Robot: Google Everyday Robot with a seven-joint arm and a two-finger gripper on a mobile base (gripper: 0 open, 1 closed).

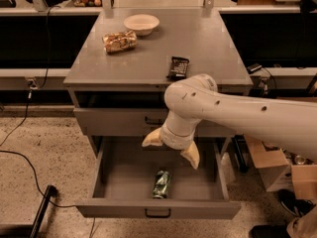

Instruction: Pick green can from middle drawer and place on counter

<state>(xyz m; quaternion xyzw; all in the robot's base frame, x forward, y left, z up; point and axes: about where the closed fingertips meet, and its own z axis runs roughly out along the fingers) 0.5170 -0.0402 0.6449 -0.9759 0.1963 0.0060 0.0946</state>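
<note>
The green can (161,184) lies on its side near the front middle of the open middle drawer (114,182). My gripper (171,148) hangs over the drawer, above the can and a little behind it, not touching it. Its two cream fingers (191,155) are spread wide apart and hold nothing. The grey counter (198,43) is the cabinet's top, above the drawers. The white arm reaches in from the right.
On the counter lie a dark candy-bar wrapper (178,67), a packaged snack (119,41) and a white bowl (141,24). The drawer above (119,120) is shut. Cardboard boxes (282,167) stand at the right. A cable (29,167) crosses the floor at the left.
</note>
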